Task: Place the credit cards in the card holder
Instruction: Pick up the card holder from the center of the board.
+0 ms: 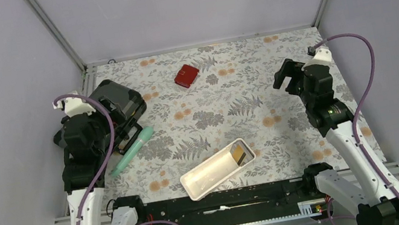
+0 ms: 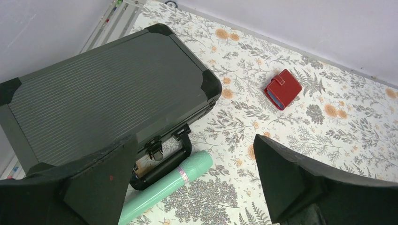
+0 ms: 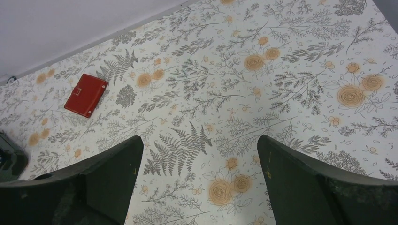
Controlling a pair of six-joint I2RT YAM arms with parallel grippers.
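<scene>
Two grippers: left gripper (image 2: 195, 140) and right gripper (image 3: 199, 140) hang with fingers spread wide, empty.
Credit cards (image 1: 239, 154): a yellow-brown one in the white tray (image 1: 208, 178); blue ones not discernible.
Card holder (image 1: 186, 75): closed, far centre, well apart from the tray.
Progress: nothing done; every card left.

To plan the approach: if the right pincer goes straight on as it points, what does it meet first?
Probably only the flowered tablecloth; the red wallet lies well left of that line.
</scene>
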